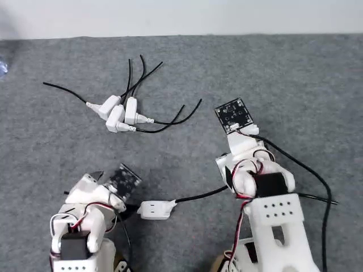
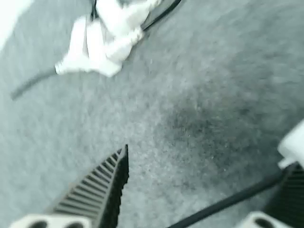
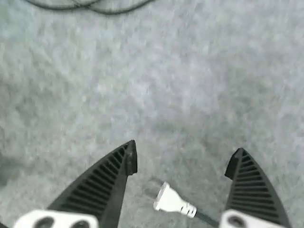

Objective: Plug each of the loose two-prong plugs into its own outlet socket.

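Nearest, between the two arms, a white socket (image 1: 155, 209) lies flat on the grey bench (image 1: 300, 73), its long axis running left to right. Its black cable (image 1: 198, 196) leaves the right end and slants away toward the right arm. The left hand (image 2: 209, 159) hangs just left of the socket, fingers spread wide apart and gripping nothing. The cable passes low beside one finger and a corner of the socket shows next to it; whether either touches the finger I cannot tell.

A little farther out, the right hand (image 3: 184, 148) is partly open over the bench and holds nothing. A small white plug (image 3: 173, 204) lies on the bench in the gap between its fingers, apart from both. The plug's long axis is slanted, with the blunt end pointing away from the hand and the cord end back toward it; the prongs are too small to make out.

Farthest, left of centre, three white sockets, each with a plug in it, lie bunched and touching, each set on a slant. Their black cords (image 1: 170, 120) fan out toward the far edge and to the right
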Controlling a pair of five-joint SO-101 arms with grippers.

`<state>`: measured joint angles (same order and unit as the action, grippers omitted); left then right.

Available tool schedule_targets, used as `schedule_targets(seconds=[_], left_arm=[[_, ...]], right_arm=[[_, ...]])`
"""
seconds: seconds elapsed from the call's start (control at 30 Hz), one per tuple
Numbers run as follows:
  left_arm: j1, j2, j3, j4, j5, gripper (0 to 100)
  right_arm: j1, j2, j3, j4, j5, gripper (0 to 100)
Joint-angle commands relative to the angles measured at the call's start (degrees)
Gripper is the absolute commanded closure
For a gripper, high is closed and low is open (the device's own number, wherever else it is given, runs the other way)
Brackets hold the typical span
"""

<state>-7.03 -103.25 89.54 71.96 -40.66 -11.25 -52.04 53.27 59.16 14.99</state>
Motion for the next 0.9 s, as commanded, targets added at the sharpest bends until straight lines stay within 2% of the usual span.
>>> schedule_targets(seconds=[0.0,0.13,0.2,0.3,0.47,0.6,0.73,0.87], left_arm=[[6.6,-0.1,-10.5,6.8,-6.1,54],[11.3,0.2,-20.2,11.2,-6.8,54],[14.3,2.4,-22.9,15.1,-8.0,54],[17.9,11.4,-22.9,15.2,-8.7,54],[22.9,32.7,-26.1,5.5,-9.8,54],[24.2,46.6,-32.8,3.2,-9.8,54],[28.0,53.0,-32.8,1.8,-12.7,54],[31.6,56.0,-27.1,-6.9,-13.6,54]], right_arm=[[-3.2,-5.5,-6.8,2.4,-0.4,70.4],[-2.9,-13.6,-16.4,8.6,-0.4,70.4],[-0.2,-17.6,-17.9,9.4,-0.6,70.4],[4.6,-23.0,-17.9,9.3,-0.8,70.4],[12.3,-27.4,-15.6,7.3,-1.0,70.4],[12.9,-24.9,-6.6,1.0,-1.0,70.4],[13.3,-20.8,0.4,-6.0,-4.0,70.4],[13.3,-17.0,2.8,-8.2,-5.3,70.4]])
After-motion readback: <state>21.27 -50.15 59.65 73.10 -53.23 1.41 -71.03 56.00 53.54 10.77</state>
